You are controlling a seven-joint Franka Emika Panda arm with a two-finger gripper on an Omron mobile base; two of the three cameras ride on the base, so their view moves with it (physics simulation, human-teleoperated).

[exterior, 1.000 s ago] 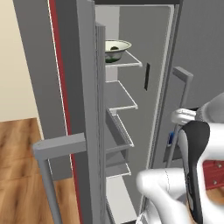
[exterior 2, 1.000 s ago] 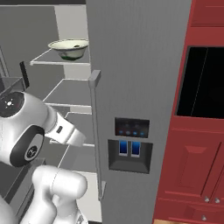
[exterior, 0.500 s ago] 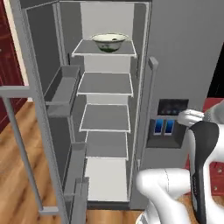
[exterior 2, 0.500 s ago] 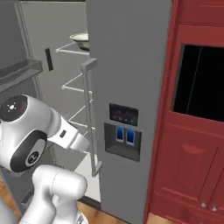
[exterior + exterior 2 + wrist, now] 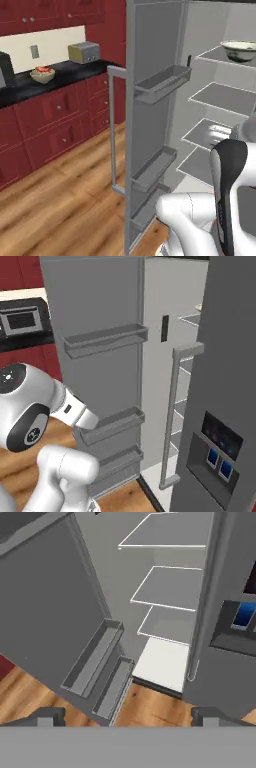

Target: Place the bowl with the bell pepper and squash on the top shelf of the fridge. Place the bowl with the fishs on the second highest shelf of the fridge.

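Resting on the top shelf [image 5: 227, 56] of your open fridge [image 5: 150, 120]: one off-white, green-rimmed bowl [image 5: 239, 50].
On the counter [image 5: 30, 86], a cream bowl [image 5: 42, 75] holds something red; your gripper [image 5: 129, 714] gapes wide, empty.

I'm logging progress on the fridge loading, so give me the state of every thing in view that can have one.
Tall grey fridge: left door swung open.
Off-white green-trimmed bowl: on the top shelf.
Cream-tan bowl: on the black counter, red food inside.
Second shelf: bare.
Two-finger gripper: open, holding nothing.
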